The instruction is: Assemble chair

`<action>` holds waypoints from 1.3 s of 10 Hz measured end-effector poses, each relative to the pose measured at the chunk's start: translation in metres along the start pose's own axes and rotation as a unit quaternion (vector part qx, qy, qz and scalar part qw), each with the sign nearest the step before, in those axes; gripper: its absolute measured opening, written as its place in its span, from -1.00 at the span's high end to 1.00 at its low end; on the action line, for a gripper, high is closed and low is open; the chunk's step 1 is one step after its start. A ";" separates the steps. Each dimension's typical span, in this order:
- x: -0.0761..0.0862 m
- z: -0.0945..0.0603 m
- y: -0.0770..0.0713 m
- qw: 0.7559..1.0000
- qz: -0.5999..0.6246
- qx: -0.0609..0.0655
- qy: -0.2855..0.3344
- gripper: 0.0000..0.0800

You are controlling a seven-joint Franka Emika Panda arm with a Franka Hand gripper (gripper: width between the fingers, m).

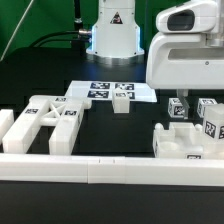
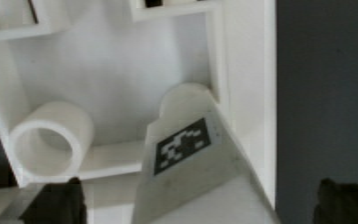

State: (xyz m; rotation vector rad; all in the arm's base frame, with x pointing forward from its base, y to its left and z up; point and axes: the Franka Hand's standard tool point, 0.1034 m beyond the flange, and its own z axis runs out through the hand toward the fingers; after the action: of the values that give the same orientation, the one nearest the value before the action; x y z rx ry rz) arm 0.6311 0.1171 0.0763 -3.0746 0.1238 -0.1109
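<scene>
While my end effector [image 2: 197, 202] stands wide and empty, one leg stands in the seat's corner socket and the other chunky white plastic chair pieces [image 1: 50, 120] lie apart, seemingly unjoined; nearly everything left.

The arm's base is a smooth white moulded-plastic column [image 1: 113, 28] with a black triangular mark on its front, flaring to a rounded, faintly bluish collar at its foot. Nearer the exterior camera sits a large glossy white rounded housing [image 1: 185, 55] with a grey oval recess near its top. In the wrist view, the gripper [image 2: 197, 203] shows two fingertips [image 2: 51, 203] as dark, blurred, blocky stubs.
</scene>
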 end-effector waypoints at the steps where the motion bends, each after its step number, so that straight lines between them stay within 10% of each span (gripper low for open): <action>1: 0.000 0.000 0.000 0.999 -0.034 0.000 0.000 -0.62; 6: 0.000 0.000 0.000 0.989 -0.146 -0.006 0.001 -0.56; 8: 0.000 0.000 0.000 0.990 -0.144 -0.006 0.001 0.30; 13: -0.001 0.001 -0.001 1.000 0.030 -0.003 0.004 0.29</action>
State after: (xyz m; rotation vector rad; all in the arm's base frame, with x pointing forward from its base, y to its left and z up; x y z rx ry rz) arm 0.6307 0.1183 0.0756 -3.0728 0.2174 -0.1202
